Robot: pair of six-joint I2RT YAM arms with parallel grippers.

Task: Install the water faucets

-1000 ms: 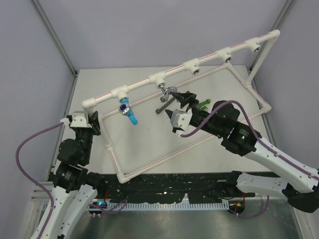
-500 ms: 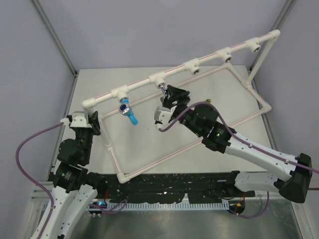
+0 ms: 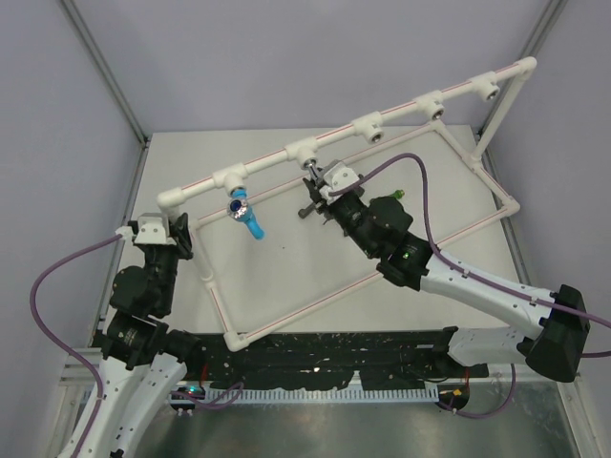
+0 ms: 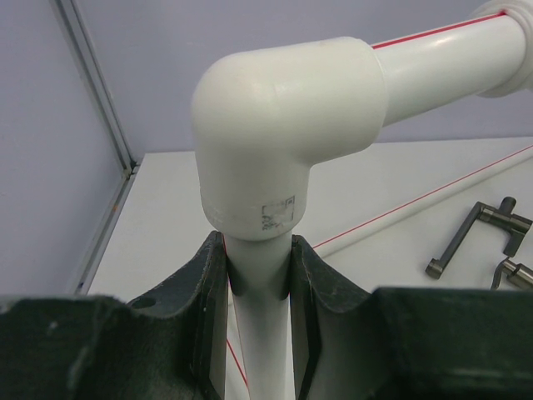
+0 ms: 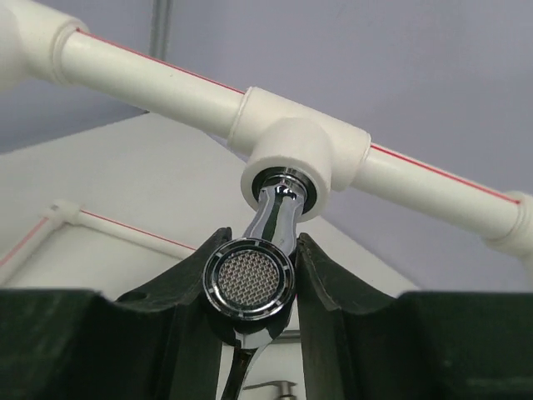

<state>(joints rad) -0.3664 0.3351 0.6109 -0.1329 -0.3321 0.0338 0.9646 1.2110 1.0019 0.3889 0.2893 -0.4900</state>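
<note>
A shiny chrome faucet (image 5: 250, 279) hangs from a socket of the white pipe frame (image 5: 304, 154), its mesh outlet facing the right wrist camera. My right gripper (image 5: 254, 250) is shut on it, a finger on each side of the spout. From above, the right gripper (image 3: 318, 194) sits just under that socket, and only a bit of the chrome faucet (image 3: 312, 170) shows. A blue faucet (image 3: 244, 213) hangs from the socket to the left. My left gripper (image 4: 258, 258) is shut on the frame's upright post, just under the corner elbow (image 4: 283, 142).
Two dark brown-grey faucets (image 4: 475, 237) (image 4: 512, 271) lie on the table inside the frame's base rectangle (image 3: 286, 320). Empty sockets (image 3: 370, 127) (image 3: 434, 105) (image 3: 489, 88) line the sloping top pipe to the right. Grey walls enclose the table.
My right arm moved a little and slightly down by the chrome faucet, and its jaws closed on it. The left arm kept still on the post.
</note>
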